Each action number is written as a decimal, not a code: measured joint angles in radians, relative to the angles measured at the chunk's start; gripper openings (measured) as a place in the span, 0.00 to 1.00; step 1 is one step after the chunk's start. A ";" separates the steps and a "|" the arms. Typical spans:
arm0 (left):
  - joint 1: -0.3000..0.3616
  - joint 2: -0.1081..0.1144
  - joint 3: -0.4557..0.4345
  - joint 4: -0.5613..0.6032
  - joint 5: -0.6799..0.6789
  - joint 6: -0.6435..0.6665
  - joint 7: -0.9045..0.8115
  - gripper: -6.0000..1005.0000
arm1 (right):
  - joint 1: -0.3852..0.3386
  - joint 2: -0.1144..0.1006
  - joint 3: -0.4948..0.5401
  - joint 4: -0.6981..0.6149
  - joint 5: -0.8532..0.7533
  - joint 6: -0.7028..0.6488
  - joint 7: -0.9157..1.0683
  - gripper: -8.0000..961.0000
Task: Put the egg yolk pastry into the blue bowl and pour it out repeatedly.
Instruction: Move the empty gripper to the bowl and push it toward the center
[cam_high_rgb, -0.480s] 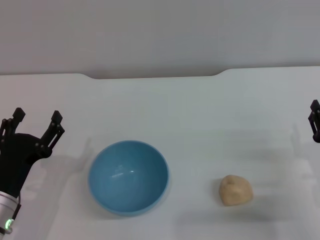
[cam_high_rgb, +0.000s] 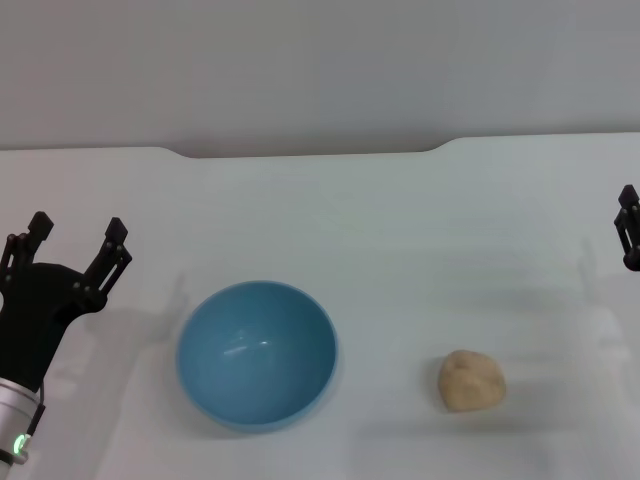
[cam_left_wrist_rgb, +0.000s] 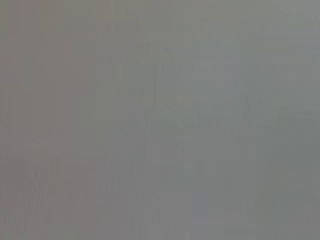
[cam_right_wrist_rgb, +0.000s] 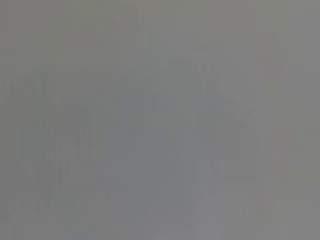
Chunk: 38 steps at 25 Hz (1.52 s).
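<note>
Pastry (cam_high_rgb: 472, 380) lies lower right on the table (cam_high_rgb: 400, 230), apart from the empty bowl (cam_high_rgb: 257, 353). Left gripper (cam_high_rgb: 75, 232), far left, is spread wide, holding nothing. Right gripper (cam_high_rgb: 628, 238) at right edge: cannot tell.

The blue bowl (cam_high_rgb: 257, 354) sits upright on the table (cam_high_rgb: 400, 220), near its front edge. The egg yolk pastry (cam_high_rgb: 472, 380) lies on the table at the bowl's 3 o'clock, well apart from it. The left gripper (cam_high_rgb: 73, 240) stands at the bowl's 10 o'clock. The right gripper (cam_high_rgb: 629, 228) is at the pastry's 2 o'clock, at the view's edge.
</note>
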 joint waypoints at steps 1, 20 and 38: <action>0.000 0.000 0.000 0.001 0.000 0.000 -0.004 0.87 | 0.002 -0.001 0.000 -0.001 0.000 0.000 0.000 0.48; -0.068 0.136 -0.100 0.410 0.128 -0.444 -0.095 0.87 | 0.030 -0.002 0.048 -0.020 0.002 0.005 0.000 0.48; 0.004 0.083 -0.520 1.145 0.414 -1.665 -0.006 0.87 | 0.074 -0.005 0.100 -0.069 0.002 0.006 -0.006 0.48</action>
